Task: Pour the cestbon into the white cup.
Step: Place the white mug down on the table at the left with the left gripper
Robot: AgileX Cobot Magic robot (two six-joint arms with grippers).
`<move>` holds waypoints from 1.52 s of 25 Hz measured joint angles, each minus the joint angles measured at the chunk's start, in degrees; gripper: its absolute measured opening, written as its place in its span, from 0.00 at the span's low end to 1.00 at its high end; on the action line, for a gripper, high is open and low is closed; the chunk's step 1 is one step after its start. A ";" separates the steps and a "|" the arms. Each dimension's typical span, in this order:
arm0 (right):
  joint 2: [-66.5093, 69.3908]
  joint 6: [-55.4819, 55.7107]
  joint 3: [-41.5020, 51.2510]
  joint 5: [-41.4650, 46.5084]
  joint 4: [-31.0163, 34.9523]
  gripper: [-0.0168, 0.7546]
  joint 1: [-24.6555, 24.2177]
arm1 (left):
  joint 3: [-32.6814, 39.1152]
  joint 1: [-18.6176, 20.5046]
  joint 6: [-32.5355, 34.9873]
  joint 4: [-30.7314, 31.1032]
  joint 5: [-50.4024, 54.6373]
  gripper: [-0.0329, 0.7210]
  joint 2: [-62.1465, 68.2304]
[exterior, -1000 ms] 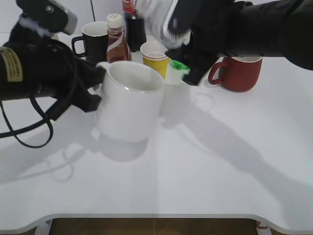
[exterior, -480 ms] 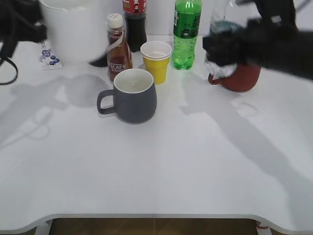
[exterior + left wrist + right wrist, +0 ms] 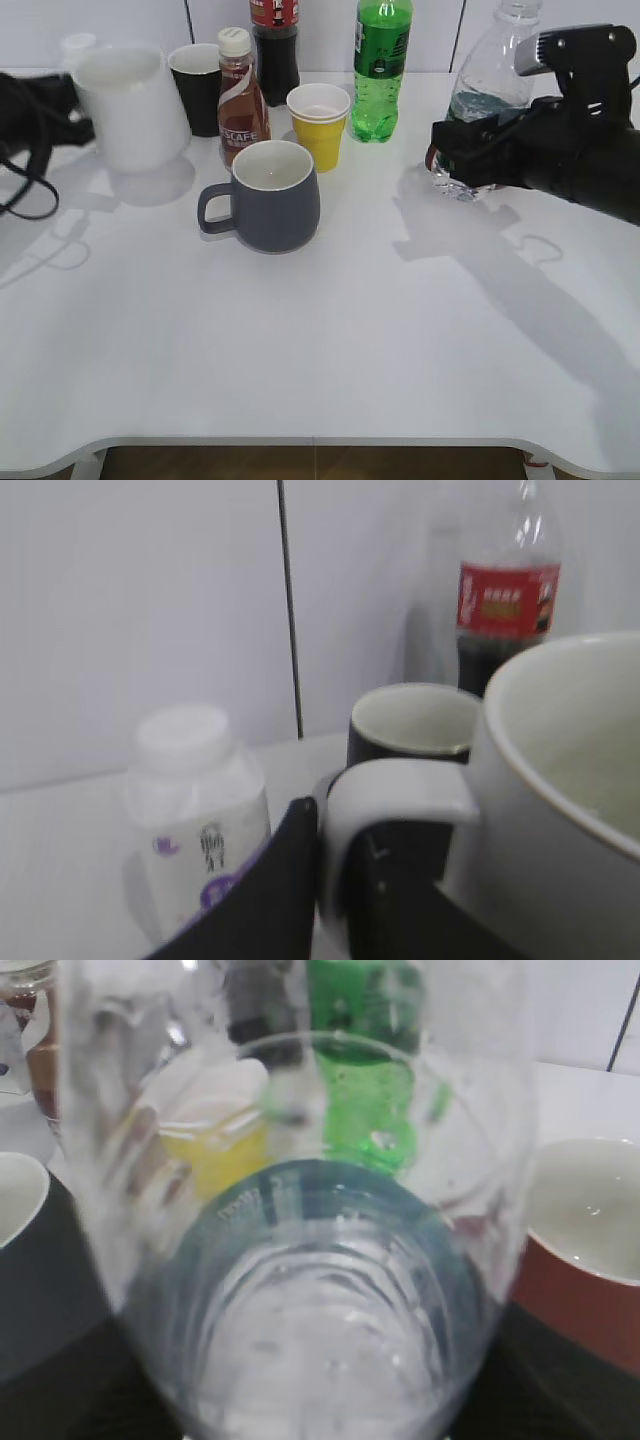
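The white cup [image 3: 130, 105] is upright at the back left of the table. My left gripper [image 3: 72, 118] is shut on its handle. In the left wrist view the black fingers [image 3: 335, 830] pinch the handle, with the cup body [image 3: 560, 780] on the right. The cestbon [image 3: 487, 95], a clear bottle with no cap and a dark green label, is upright at the right. My right gripper [image 3: 470, 150] is shut round its lower half. In the right wrist view the bottle [image 3: 300, 1260] fills the frame.
A dark grey mug [image 3: 272, 195] stands mid-table. Behind it are a yellow paper cup [image 3: 320, 125], a coffee bottle [image 3: 240, 100], a black cup [image 3: 197, 88], a cola bottle [image 3: 275, 45] and a green soda bottle [image 3: 380, 65]. A small white bottle [image 3: 195, 800] and a red mug [image 3: 580, 1250] stand close by.
The white cup has moved from the middle front to the back left with my left gripper. The cestbon has swung from tilted near the cup to upright at the right.
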 joint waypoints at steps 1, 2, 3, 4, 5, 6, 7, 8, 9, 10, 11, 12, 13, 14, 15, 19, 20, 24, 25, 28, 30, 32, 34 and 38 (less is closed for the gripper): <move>0.00 0.00 0.00 0.00 -0.10 0.63 0.00 | 0.00 0.00 0.28 -0.07 -0.76 0.10 1.46; 0.00 0.03 0.00 0.00 -0.22 0.63 0.00 | 0.00 0.00 0.52 -0.20 -1.67 0.10 2.61; 0.00 0.03 0.00 0.00 -0.29 0.63 0.00 | 0.00 0.00 0.66 -0.20 -2.58 0.10 3.89; 0.00 0.03 0.00 0.00 -0.36 0.63 0.00 | 0.00 0.00 0.84 -0.27 -3.34 0.10 5.08; 0.00 0.03 0.00 0.00 -0.35 0.63 0.00 | 0.00 0.00 0.89 -0.29 -3.83 0.10 6.03; 0.00 0.14 0.00 0.00 -0.37 0.63 0.00 | 0.00 0.00 0.89 -0.34 -4.32 0.10 7.07; 0.00 0.14 0.00 0.00 -0.37 0.63 0.00 | 0.00 0.00 0.95 -0.34 -4.65 0.10 7.98; 0.00 0.14 0.00 0.00 -0.37 0.63 0.00 | 0.00 0.00 0.99 -0.34 -4.89 0.10 8.82; 0.00 0.19 0.00 0.00 -0.42 0.63 0.00 | 0.00 0.00 0.99 -0.34 -4.89 0.10 9.38; 0.00 0.19 0.00 0.00 -0.49 0.63 0.00 | 0.00 0.00 1.01 -0.42 -4.98 0.10 9.95; 0.00 0.19 0.00 0.00 -0.61 0.63 0.00 | 0.00 0.04 1.01 -0.43 -5.15 0.10 10.49; 0.00 0.19 0.00 0.00 -0.68 0.63 0.00 | 0.00 0.07 1.01 -0.54 -5.31 0.10 10.92; 0.00 0.19 0.00 0.00 -0.79 0.63 0.00 | 0.00 0.07 1.01 -0.54 -5.37 0.10 11.15; 0.00 0.19 0.00 0.00 -0.85 0.63 0.00 | 0.00 0.07 1.06 -0.54 -5.37 0.10 11.40; 0.00 0.19 0.00 0.00 -0.85 0.63 0.00 | 0.00 0.07 1.06 -0.54 -5.72 0.10 11.65; 0.00 0.24 0.00 0.00 -0.89 0.63 0.00 | 0.47 0.07 1.06 -0.58 -5.56 0.10 11.72; 0.00 0.29 0.00 -0.05 -0.89 0.63 0.00 | 0.47 0.07 1.00 -0.58 -5.25 0.10 11.72; 0.00 0.30 0.00 -0.05 -0.89 0.63 0.00 | 0.47 0.07 0.89 -0.65 -4.63 0.10 11.66; 0.00 0.30 0.00 -0.05 -0.89 0.63 0.00 | 0.47 0.07 0.86 -0.58 -4.63 0.11 11.66; 0.00 0.30 0.00 -0.05 -0.89 0.63 0.00 | 0.47 0.07 0.38 -0.05 -4.84 0.21 11.60; 0.00 0.30 0.00 -0.05 -0.89 0.63 0.00 | 0.47 0.07 0.20 0.23 -4.84 0.29 11.48; 0.00 0.33 0.00 -0.05 -0.89 0.63 0.00 | 0.47 0.07 0.10 0.33 -4.53 0.33 10.84; 0.00 0.33 0.00 -0.05 -0.89 0.63 0.00 | 0.47 0.07 0.10 0.49 -3.41 0.35 10.06; 0.00 0.33 0.00 -0.05 -0.89 0.63 0.00 | 0.47 0.07 0.06 0.77 0.87 0.36 8.02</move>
